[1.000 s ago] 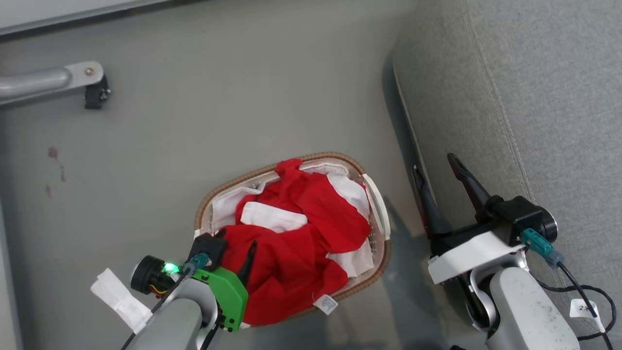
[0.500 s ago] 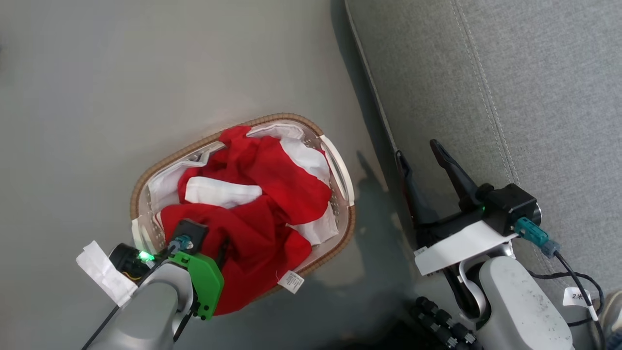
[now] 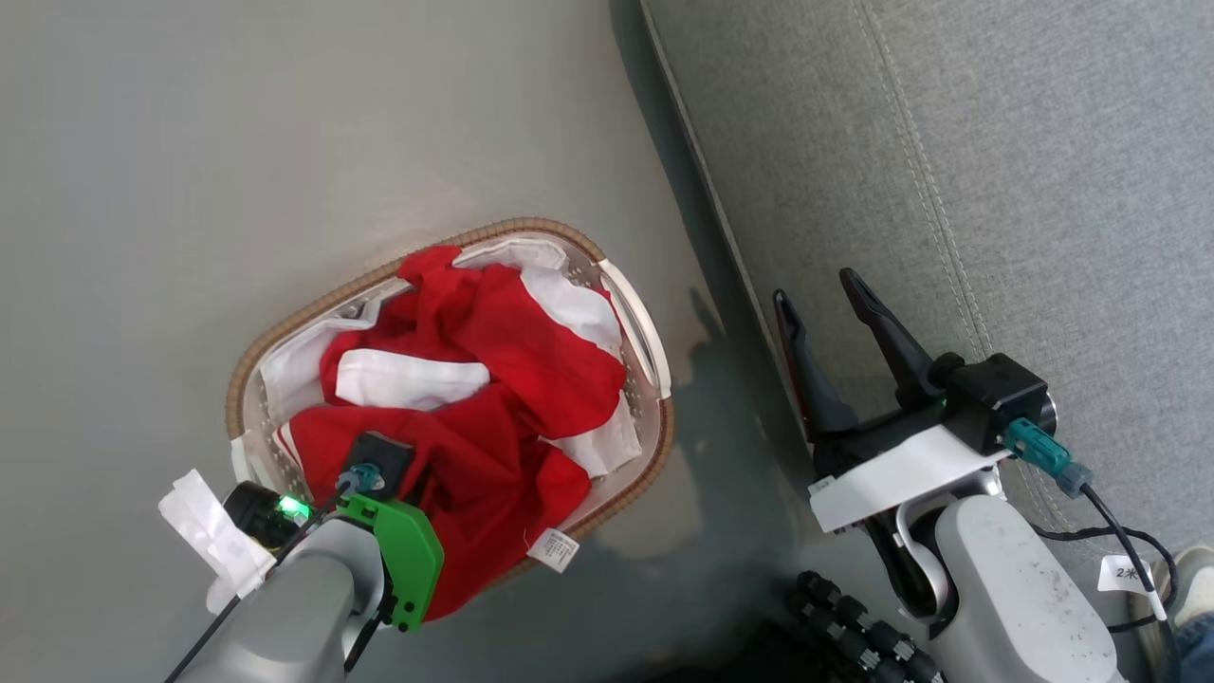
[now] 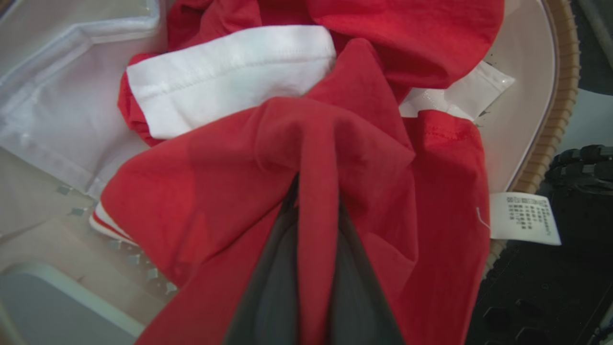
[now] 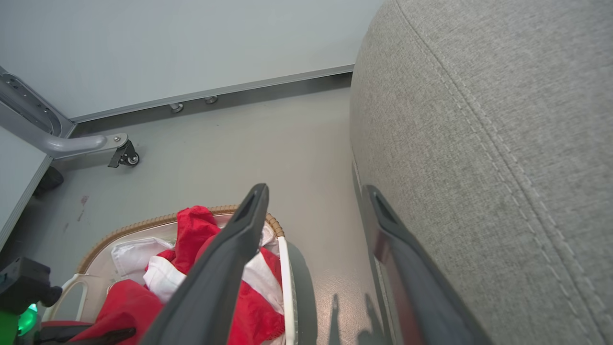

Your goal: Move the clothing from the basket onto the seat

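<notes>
We see the basket [image 3: 667, 432] holding the clothing [image 3: 512, 379], pinched by our left tool [image 4: 317, 196]; right tool [image 3: 813, 286] spread beside the seat [image 3: 996, 142].

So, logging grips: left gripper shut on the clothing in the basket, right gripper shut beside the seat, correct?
No: the right wrist view shows the right gripper open beside the seat. The left gripper is shut on the clothing in the basket.

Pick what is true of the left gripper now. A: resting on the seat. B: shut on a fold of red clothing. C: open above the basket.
B: the left wrist view shows the left gripper pinched shut, with a raised ridge of the clothing clamped in it.
</notes>
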Tool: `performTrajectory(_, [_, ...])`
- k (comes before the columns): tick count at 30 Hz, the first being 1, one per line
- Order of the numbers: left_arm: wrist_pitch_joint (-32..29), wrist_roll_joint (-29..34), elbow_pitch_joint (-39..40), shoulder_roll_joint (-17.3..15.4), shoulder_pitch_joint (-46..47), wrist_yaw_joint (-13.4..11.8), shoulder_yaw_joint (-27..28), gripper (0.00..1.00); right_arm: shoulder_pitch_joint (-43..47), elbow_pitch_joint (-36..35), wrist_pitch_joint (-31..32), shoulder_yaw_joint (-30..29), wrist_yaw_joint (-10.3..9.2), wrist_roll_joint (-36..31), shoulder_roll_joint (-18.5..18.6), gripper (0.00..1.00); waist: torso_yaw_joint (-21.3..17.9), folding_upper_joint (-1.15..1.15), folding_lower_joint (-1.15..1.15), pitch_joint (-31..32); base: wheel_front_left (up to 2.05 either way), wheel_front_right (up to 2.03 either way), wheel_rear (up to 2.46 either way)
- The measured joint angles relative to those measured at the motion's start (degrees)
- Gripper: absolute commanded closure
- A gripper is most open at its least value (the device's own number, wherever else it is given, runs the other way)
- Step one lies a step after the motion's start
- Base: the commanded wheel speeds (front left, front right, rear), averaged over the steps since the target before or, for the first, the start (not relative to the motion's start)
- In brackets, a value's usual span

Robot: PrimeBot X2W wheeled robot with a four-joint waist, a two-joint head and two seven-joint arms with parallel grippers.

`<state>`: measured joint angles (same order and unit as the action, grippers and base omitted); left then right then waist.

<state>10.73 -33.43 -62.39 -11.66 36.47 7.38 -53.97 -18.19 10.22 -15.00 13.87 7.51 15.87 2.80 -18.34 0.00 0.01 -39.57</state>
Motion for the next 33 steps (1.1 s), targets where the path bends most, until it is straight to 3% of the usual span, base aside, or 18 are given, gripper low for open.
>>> performTrajectory(10, [3.7, -2.3, 2.0, 0.6, -1.7, 0.0, -3.3, 1.00, 2.5, 2.4, 0.0, -2.7, 0.00, -4.1, 0.0, 0.00, 2.3, 0.00, 0.00, 7.2, 0.00, 0.00, 0.00])
performTrajectory(16, [4.3, -1.5, 8.2, -0.4, -1.8, 0.0, -1.2, 1.00, 5.7, 3.8, 0.0, -5.3, 0.00, -7.0, -0.1, 0.00, 4.6, 0.00, -0.01, 13.6, 0.00, 0.00, 0.00])
performTrajectory(21, [4.3, 2.3, 15.0, -1.9, -2.9, -1.3, 1.3, 1.00, 8.9, 4.9, 0.0, -6.7, 0.00, -8.4, -0.1, 0.00, 6.6, 0.00, -0.01, 19.3, 0.00, 0.00, 0.00])
performTrajectory(33, [4.3, 9.8, 25.9, -4.2, -0.4, -1.3, 3.0, 1.00, 16.0, 6.1, 0.0, -7.3, 0.00, -10.0, -0.1, 0.00, 10.9, 0.00, -0.01, 33.7, 0.00, 0.00, 0.00])
